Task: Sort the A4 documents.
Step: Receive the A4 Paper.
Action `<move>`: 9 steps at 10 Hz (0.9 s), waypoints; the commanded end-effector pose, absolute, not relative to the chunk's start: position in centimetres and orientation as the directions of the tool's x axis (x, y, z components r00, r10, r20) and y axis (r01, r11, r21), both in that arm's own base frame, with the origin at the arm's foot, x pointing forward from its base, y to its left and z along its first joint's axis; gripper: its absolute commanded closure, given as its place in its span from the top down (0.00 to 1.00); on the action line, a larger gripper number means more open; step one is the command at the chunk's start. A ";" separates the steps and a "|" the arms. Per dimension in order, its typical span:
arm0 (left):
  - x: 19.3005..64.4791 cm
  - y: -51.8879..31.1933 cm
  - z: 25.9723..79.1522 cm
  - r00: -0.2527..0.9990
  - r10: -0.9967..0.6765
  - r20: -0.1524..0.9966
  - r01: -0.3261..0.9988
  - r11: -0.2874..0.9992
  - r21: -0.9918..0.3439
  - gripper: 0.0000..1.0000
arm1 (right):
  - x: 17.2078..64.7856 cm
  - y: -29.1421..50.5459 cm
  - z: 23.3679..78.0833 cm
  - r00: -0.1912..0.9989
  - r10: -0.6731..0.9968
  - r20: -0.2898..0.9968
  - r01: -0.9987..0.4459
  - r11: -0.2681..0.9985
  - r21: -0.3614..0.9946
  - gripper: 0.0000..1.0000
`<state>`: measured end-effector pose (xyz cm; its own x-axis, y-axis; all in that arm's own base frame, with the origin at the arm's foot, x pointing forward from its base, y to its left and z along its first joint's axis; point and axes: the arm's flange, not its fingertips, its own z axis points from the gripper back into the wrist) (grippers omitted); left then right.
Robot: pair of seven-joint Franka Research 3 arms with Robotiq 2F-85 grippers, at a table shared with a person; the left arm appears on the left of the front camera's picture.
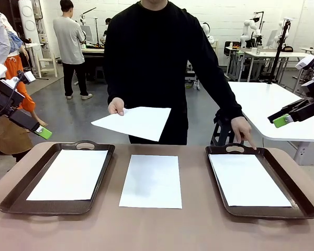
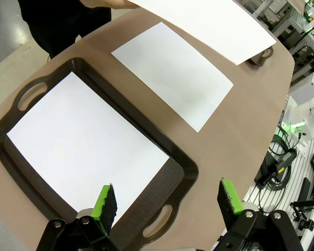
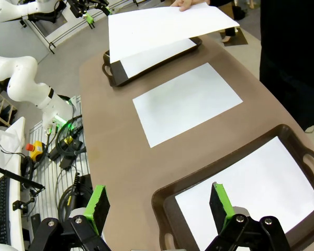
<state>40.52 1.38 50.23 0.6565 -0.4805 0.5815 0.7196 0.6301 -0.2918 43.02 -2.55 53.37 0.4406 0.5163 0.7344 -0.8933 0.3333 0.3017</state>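
Over table (image 3: 110,157) middle, held sheet (image 3: 162,29) partly hides left tray (image 3: 118,78); left, right jaws open, empty.

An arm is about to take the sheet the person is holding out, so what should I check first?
1. Robot's left hand open: ok.
2. Robot's right hand open: ok.
3. Offered A4 sheet held above the table by the person's hand: ok.
4. Middle sheet flat on the table: ok.
5. Right tray free of the person: not ok, other hand rests at its far rim.
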 end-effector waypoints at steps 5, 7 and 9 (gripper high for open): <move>40.5 1.4 50.3 0.653 -0.483 0.583 0.722 0.628 -0.289 1.00 | 43.0 -2.6 53.4 0.441 0.516 0.734 -0.893 0.333 0.302 1.00; 40.5 1.4 50.3 0.653 -0.483 0.583 0.722 0.628 -0.289 1.00 | 44.7 -0.9 53.1 0.503 0.486 0.715 -0.858 0.382 0.345 1.00; 40.5 1.4 50.3 0.653 -0.483 0.583 0.722 0.628 -0.289 1.00 | 45.9 1.4 52.3 0.604 0.368 0.707 -0.794 0.361 0.490 1.00</move>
